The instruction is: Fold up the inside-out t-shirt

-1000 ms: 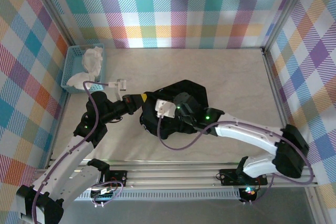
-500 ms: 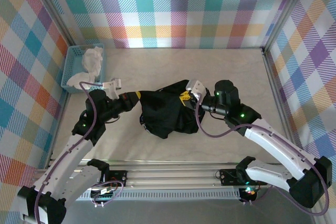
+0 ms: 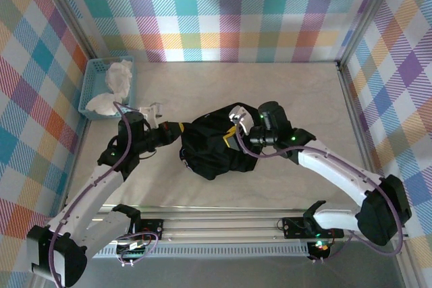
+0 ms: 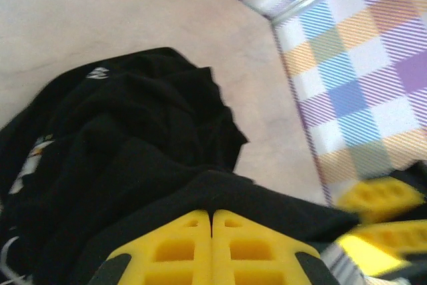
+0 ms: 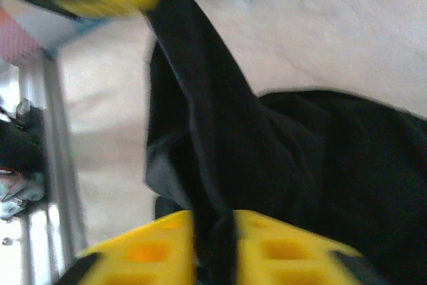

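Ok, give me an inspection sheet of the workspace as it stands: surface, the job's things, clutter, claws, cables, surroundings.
Surface: pale marbled table.
Job's things: black t-shirt bunched mid-table, with one strip pulled taut between the two claws.
Clutter: light-blue basket at the far left, white cloth in it.
Claws: left claw shut on the t-shirt; right claw opening around a fold of it, with cloth between its fingers.
Cables: purple cables loop along both arms.
Surroundings: plaid walls; metal rail at the near edge.
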Controlling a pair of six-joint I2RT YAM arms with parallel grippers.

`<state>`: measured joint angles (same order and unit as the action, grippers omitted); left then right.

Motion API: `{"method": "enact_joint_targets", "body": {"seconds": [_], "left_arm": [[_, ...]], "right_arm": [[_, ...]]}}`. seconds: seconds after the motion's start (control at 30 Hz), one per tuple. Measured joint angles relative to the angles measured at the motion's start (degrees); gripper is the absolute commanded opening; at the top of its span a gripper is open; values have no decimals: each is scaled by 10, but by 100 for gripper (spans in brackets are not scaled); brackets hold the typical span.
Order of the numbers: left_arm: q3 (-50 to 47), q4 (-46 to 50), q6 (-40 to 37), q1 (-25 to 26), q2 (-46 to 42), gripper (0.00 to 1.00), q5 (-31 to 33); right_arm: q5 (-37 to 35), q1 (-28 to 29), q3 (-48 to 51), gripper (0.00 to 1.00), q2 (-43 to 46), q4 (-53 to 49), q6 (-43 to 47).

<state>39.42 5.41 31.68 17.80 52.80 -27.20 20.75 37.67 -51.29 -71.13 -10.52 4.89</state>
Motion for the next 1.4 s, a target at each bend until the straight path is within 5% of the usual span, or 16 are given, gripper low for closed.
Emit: {"method": "enact_joint_targets", "body": {"seconds": [0.3,0.53,0.63,0.77,0.83,0.97,1.07,1.23,1.4], "left_arm": [[6,-30,-1,11,-29,0,-63],[10,-29,-18,31,-30,0,-71],[10,-27,-27,36,-30,0,-73],[10,-20,-39,39,-32,0,-58],[10,-7,-44,39,-38,0,-30],[23,48,-52,41,-45,38,92],[47,98,-57,42,-33,50,180],[36,131,-46,58,-49,59,217],[-14,98,-7,131,-94,61,189]], "right_arm": [[-72,60,-52,66,-3,-35,41],[-66,85,-116,69,-67,-16,70],[-52,85,-155,52,-125,-16,82],[-15,74,-175,2,-172,-16,77],[21,60,-173,0,-177,-15,57],[116,25,-144,0,-173,56,-42],[157,11,-108,0,-173,128,-151],[168,5,-87,0,-185,221,-309],[154,5,-87,0,-199,253,-386]]}}
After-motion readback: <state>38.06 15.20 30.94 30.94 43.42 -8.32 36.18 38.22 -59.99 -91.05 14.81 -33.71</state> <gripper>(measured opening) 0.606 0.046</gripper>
